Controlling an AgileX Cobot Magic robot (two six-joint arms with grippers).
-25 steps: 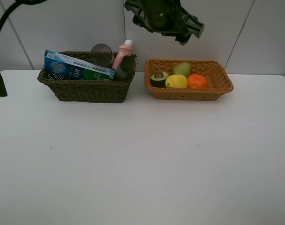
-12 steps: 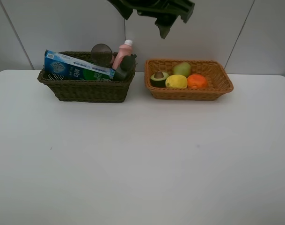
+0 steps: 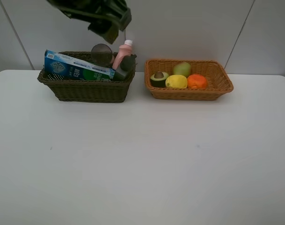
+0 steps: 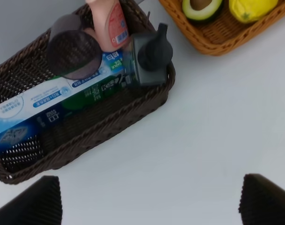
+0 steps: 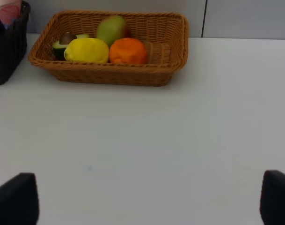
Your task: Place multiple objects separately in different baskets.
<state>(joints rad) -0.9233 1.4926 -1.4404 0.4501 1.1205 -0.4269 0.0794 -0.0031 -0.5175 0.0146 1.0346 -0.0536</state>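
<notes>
1. Two woven baskets on the white table (image 3: 142,164), side by side along the back edge, near each other but apart; eight objects in all, four per basket.
2. On the left, the dark olive-brown basket (image 3: 86,89): deeper, rectangular, holding one of each of four items.
3. Blue-green toothpaste box (image 3: 76,70) lying slantwise across that basket, one end propped over the left rim.
4. Translucent mauve cup (image 3: 101,54) tipped on its side behind the box, mouth facing forward.
5. Pink bottle (image 3: 123,52) with a white cap, leaning at the right end; dark green-black bottle (image 3: 123,68) just beside it, against the right rim, its pump top clear in the left wrist view.
6. Hanging high above the bare table in front of this basket, the left gripper (image 3: 107,28): dark, fingers spread wide, nothing between them, clear of the bottle tops.
7. On the right, the light orange-tan basket (image 3: 217,86): shallower, its right end bare.
8. One halved avocado (image 3: 158,78), cut face and pit up, at the left end; one yellow lemon (image 3: 176,81) touching it; one orange (image 3: 197,81) next; one green-red pear (image 3: 182,69) behind lemon and orange.
9. Right gripper (image 5: 142,197): only two dark fingertips at the corners of its wrist view, set wide apart, empty, above bare table in front of the tan basket.
</notes>
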